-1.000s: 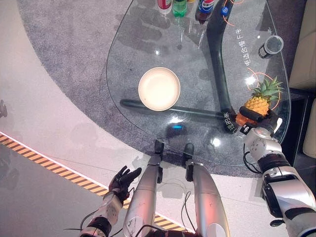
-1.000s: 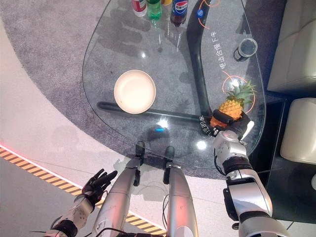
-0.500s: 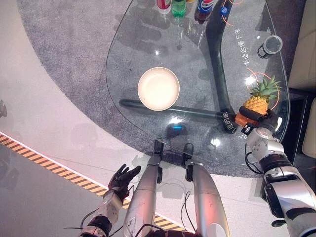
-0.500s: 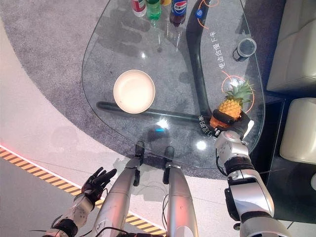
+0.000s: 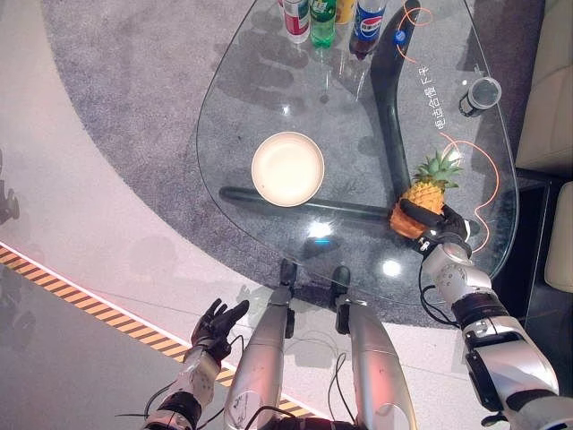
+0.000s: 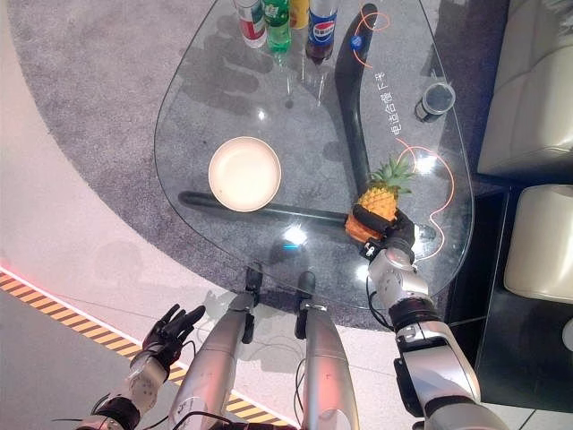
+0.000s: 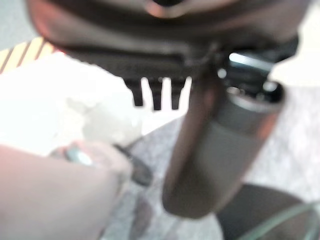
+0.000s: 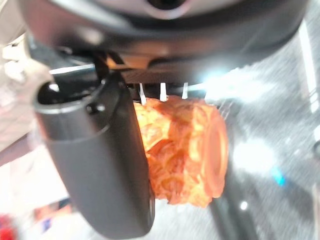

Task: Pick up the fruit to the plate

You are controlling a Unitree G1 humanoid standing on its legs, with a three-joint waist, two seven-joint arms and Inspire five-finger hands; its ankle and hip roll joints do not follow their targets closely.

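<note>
Down off the near edge of the glass table [image 5: 269,98], well clear of it, left hand [image 5: 218,324] idle over the floor with fingers loosely spread, holding nothing. On the table's left half, white plate [image 5: 287,168] bare, no fruit on it yet. At the table's far edge, a row of drink bottles [image 5: 322,16], no part in the job. Toward the table's right side, pineapple [image 5: 424,193] clasped low on its orange body by the right hand [image 5: 439,229], dark fingers curled round the base, leafy crown pointing away toward the table's far end; in the right wrist view, thumb [image 8: 95,150] pressed against the fruit's side, flat bottom [image 8: 215,150] facing out. Further right on the table, a dark cup [image 5: 478,93] standing apart. By the look of things, grasp made and carry under way at most: pineapple well apart from the plate, with a dark table leg under the glass between them. Left to do: travel across to the plate, set down, release.
</note>
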